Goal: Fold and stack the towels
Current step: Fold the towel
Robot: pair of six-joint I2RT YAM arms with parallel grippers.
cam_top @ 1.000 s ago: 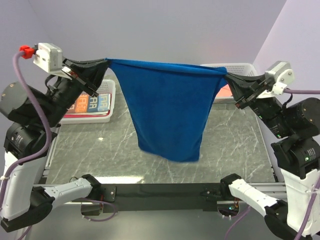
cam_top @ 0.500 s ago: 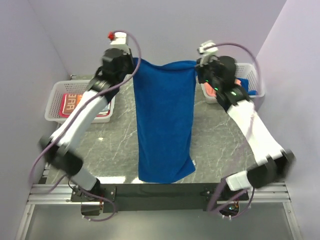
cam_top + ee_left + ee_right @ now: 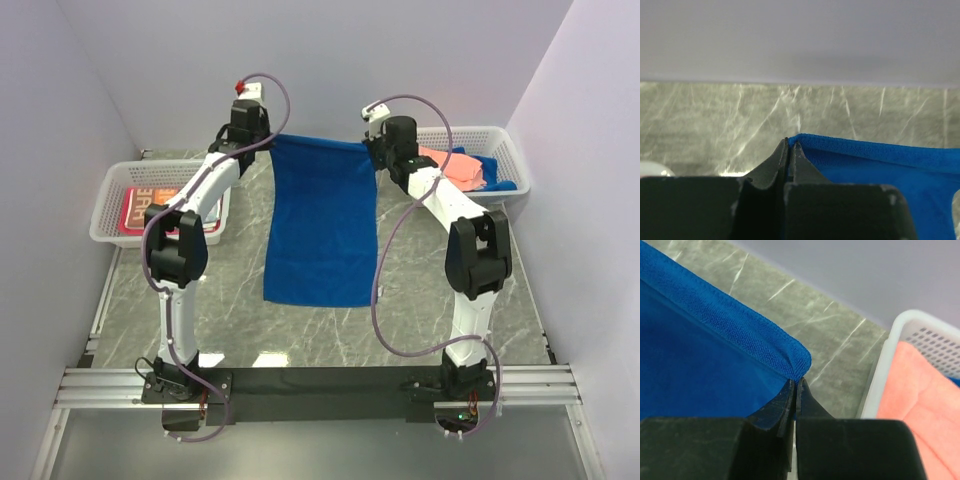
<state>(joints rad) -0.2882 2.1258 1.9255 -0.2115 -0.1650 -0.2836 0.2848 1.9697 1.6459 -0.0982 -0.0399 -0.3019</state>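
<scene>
Since a moment ago both arms have stretched out toward the far wall, and the blue towel (image 3: 322, 225) has been carried with them, so that its near edge now lies farther from the arm bases. At the far left, a white basket (image 3: 108, 222) holds the printed orange and blue towel (image 3: 150, 205). The left gripper (image 3: 270, 139) is clamped on the blue towel's far left corner; in the left wrist view its jaws are pressed together with the hem caught between them. The blue towel is spread lengthwise over the middle of the marble table (image 3: 330, 325), its near part flat. The far edge is held up above the table. The right gripper (image 3: 373, 148) pinches the far right corner, its jaws together on the cloth. Just right of it, a second white basket (image 3: 503, 137) holds a salmon towel (image 3: 448, 166), with a bit of another dark blue cloth (image 3: 492, 168) beside it.
</scene>
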